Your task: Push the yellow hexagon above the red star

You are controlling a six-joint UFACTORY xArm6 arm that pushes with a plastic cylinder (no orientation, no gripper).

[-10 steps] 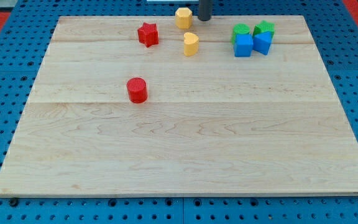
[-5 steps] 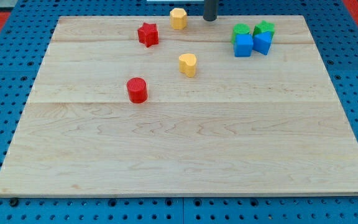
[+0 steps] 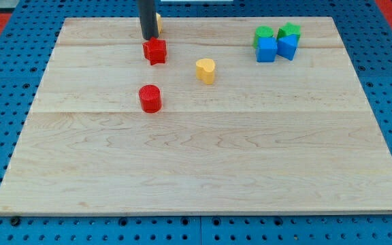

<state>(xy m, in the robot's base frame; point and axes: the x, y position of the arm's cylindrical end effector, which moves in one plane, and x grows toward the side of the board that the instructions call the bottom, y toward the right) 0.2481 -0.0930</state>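
Single view, high front angle (whole board [image 3: 203, 170] visible)

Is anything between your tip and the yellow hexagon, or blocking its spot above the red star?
Nothing visible. My tip sits right beside the yellow hexagon, mostly hiding it, just above the red star.

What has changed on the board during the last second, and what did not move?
My tip went from the view's top centre leftward, now just above the red star. The yellow hexagon slid left and is mostly hidden behind the rod. The star shifted slightly down-left; the yellow heart moved down. Red cylinder, green and blue blocks stayed.
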